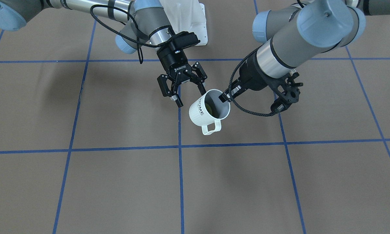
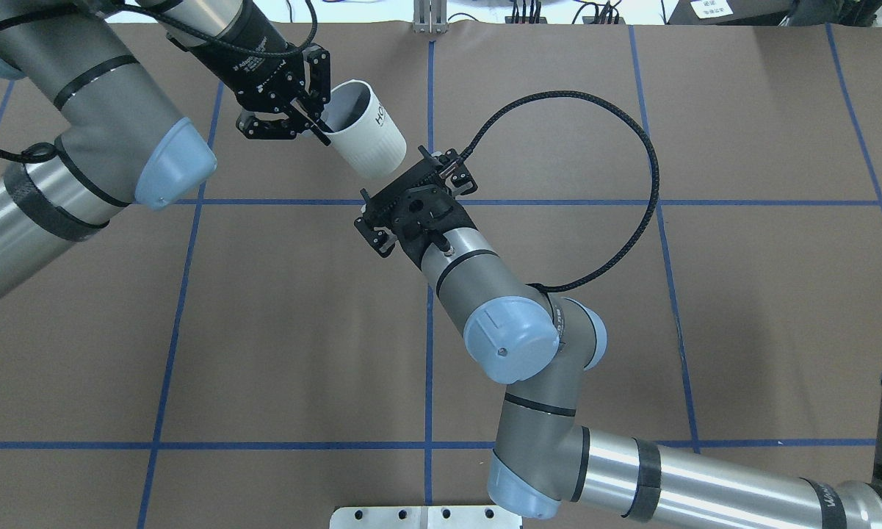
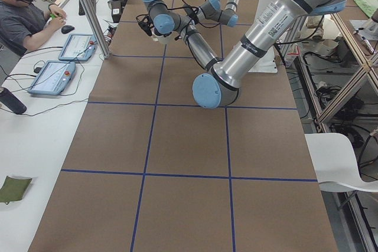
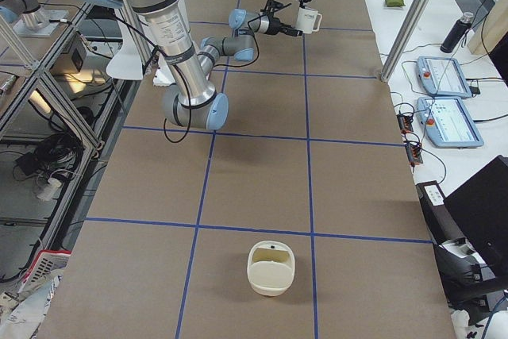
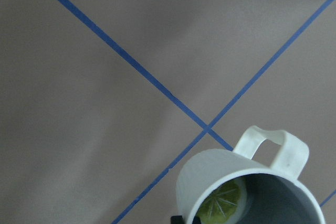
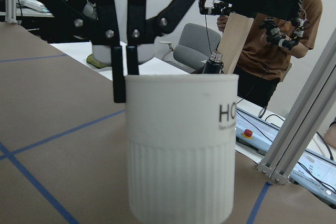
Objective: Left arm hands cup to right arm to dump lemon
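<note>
The white cup (image 1: 202, 112) with black "HOME" letters hangs tilted above the table, handle (image 1: 212, 127) toward the operators' side. My left gripper (image 1: 224, 97) is shut on its rim; the overhead view shows this grip too (image 2: 316, 126). The lemon (image 1: 209, 106), a yellow-green slice, lies inside the cup and shows in the left wrist view (image 5: 220, 206). My right gripper (image 1: 191, 97) is open, one finger close beside the cup's wall. The right wrist view has the cup (image 6: 181, 145) straight ahead, with the left gripper's fingers (image 6: 126, 66) pinching its rim.
A cream-white container (image 4: 271, 267) stands on the brown table far down toward the right end. A white base plate (image 1: 190, 19) sits behind the arms. Operators and tablets (image 3: 62, 63) line the far table edge. Blue tape lines grid the surface.
</note>
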Available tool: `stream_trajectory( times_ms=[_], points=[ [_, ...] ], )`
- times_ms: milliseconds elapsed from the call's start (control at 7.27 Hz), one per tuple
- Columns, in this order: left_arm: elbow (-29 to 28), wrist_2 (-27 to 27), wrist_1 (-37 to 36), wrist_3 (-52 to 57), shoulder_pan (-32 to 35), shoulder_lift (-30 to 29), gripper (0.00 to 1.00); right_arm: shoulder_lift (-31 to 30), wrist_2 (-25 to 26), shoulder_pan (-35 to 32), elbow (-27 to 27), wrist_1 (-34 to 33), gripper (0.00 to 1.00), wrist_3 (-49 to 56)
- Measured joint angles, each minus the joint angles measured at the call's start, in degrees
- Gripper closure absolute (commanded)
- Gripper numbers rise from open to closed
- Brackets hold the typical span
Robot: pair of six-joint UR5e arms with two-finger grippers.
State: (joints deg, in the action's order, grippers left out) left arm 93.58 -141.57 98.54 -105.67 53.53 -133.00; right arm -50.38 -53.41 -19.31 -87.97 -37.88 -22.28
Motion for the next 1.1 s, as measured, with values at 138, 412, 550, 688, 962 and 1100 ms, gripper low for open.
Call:
stream_trajectory(
  times_ms=[138, 412, 550, 688, 962, 1100],
  points=[
    [0.0, 0.0, 0.1, -0.4, -0.6, -0.2, 1.0, 0.0, 0.1, 0.0, 0.0, 0.0, 0.02, 0.0],
    [0.1, 0.1, 0.2, -0.6, -1.7, -0.3, 1.0, 0.1, 0.5, 0.1, 0.0, 0.0, 0.02, 0.0],
    [0.2, 0.2, 0.3, -0.6, -2.3, -0.4, 1.0, 0.1, 0.7, 0.1, 0.0, 0.0, 0.02, 0.1],
    [0.3, 0.3, 0.6, -0.6, -2.8, -0.4, 1.0, 0.1, 0.7, 0.1, 0.0, 0.0, 0.02, 0.2],
    [0.6, 0.3, 0.7, -0.7, -3.4, -0.6, 1.0, 0.0, 0.8, 0.1, 0.1, 0.0, 0.02, 0.5],
    [0.9, 0.3, 0.8, -0.7, -3.6, -0.7, 1.0, 0.0, 0.8, 0.1, 0.1, 0.0, 0.02, 0.5]
  ],
)
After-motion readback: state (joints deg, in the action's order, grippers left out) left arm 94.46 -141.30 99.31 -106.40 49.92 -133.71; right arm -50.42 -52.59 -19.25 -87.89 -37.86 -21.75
